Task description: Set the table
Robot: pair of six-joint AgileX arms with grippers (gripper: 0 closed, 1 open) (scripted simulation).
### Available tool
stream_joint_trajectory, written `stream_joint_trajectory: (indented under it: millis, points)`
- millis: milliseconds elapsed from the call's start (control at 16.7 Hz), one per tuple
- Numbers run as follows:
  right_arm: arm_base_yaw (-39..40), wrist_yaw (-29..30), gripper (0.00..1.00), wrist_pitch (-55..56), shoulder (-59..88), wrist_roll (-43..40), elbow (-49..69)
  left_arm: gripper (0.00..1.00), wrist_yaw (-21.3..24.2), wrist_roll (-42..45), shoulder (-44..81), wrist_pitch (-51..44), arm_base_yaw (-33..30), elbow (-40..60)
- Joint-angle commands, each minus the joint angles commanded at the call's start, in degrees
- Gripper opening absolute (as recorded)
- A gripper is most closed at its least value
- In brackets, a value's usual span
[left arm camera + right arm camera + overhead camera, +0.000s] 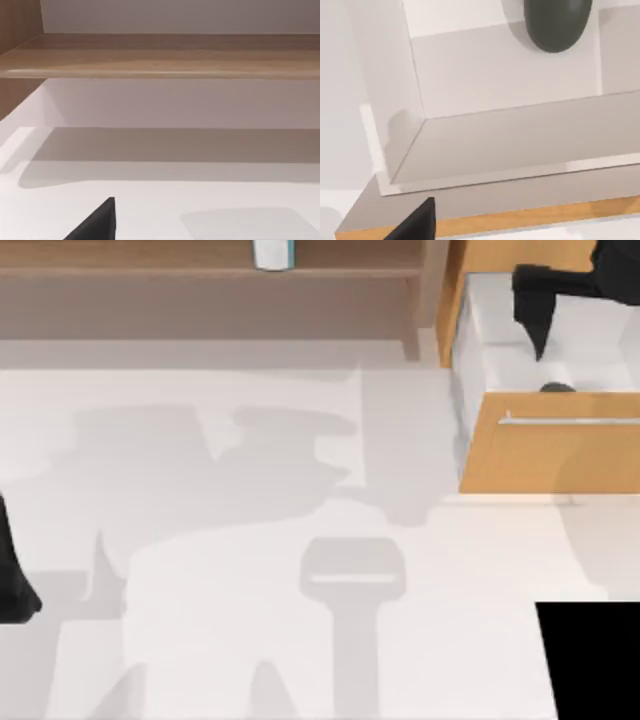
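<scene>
The white table spreads across most of the top view and lies bare under soft shadows. My right gripper hangs over the open drawer of the orange-wood cabinet at the back right. A dark rounded object rests inside the drawer set back from its front panel. In the right wrist view the same dark object lies on the drawer's white floor, well apart from the gripper. My left gripper stays at the table's far left edge, low over the table.
A brown wooden shelf runs along the back, with a white and teal container on it. The drawer front with its silver bar handle juts over the table's right side. A black block fills the front right corner.
</scene>
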Motion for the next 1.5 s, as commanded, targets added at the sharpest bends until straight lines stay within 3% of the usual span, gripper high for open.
stream_joint_trajectory:
  millis: [300,780,1140,1500]
  points:
    - [-0.14,-0.02,1.0,0.22,-0.38,-0.15,-0.53,1.0,0.0,0.0,0.0,0.0,0.0,0.0]
    - [-5.16,-0.33,1.0,18.09,17.17,-5.09,-1.48,1.0,0.0,0.0,0.0,0.0,0.0,0.0]
    - [-5.29,-0.4,1.0,20.04,19.06,-5.14,-1.36,1.0,0.0,0.0,0.0,0.0,0.0,0.0]
    - [-5.29,-0.4,0.55,20.04,19.06,-5.14,-1.36,1.0,0.0,0.0,0.0,0.0,0.0,0.0]
